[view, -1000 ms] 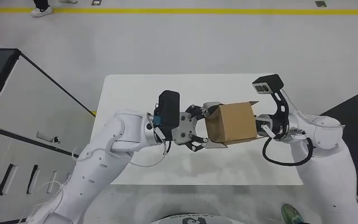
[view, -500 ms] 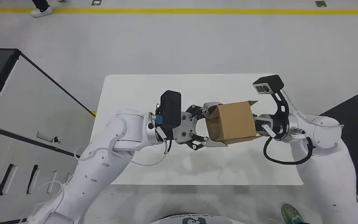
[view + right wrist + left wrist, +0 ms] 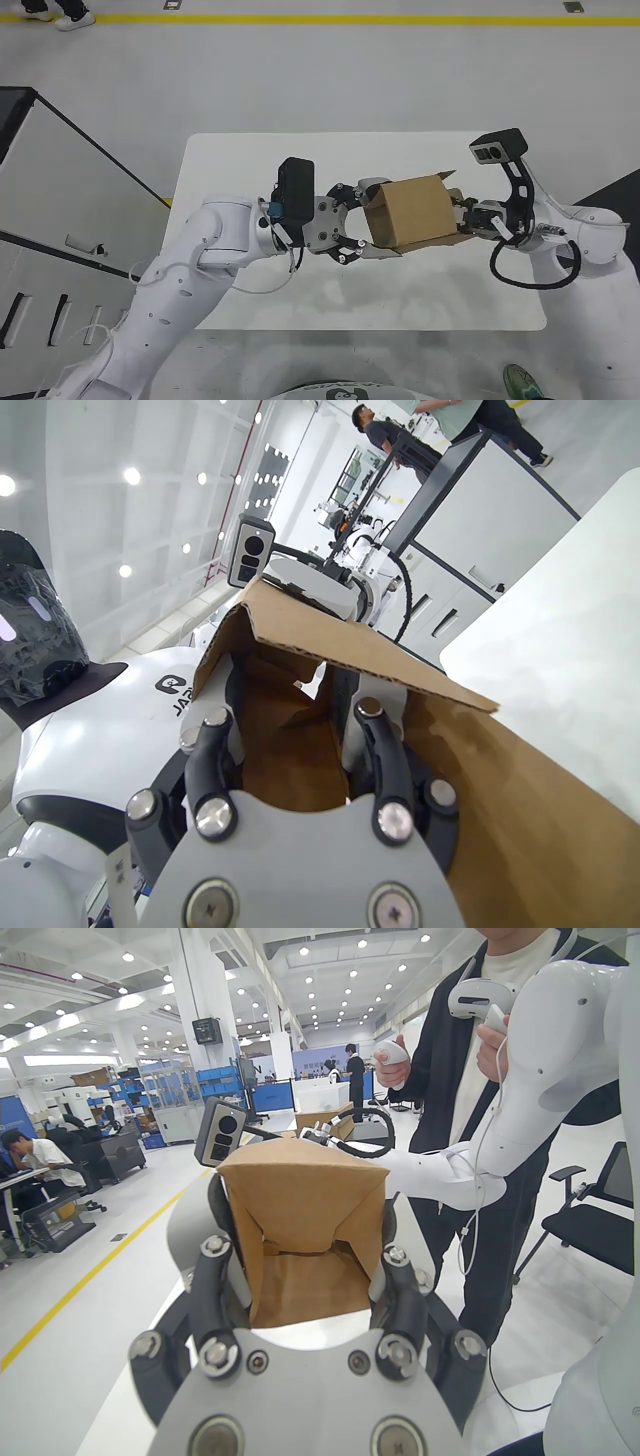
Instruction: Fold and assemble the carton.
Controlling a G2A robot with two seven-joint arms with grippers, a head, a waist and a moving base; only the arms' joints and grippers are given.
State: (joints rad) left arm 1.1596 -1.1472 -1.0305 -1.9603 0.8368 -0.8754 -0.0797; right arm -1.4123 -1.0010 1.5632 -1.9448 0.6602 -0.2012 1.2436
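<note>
In the last second the carton point(image 3: 415, 210), held above the middle of the table point(image 3: 250, 170), has twisted as my right end effector point(image 3: 462, 218) drew back rightward; my left end effector point(image 3: 366, 222) is clamped across its left end, the right's grip I cannot tell, and the flaps look unfinished.

White rect. tbl point(image 3: 245, 170), rounded corners, on pale floor point(image 3: 400, 70).
</note>
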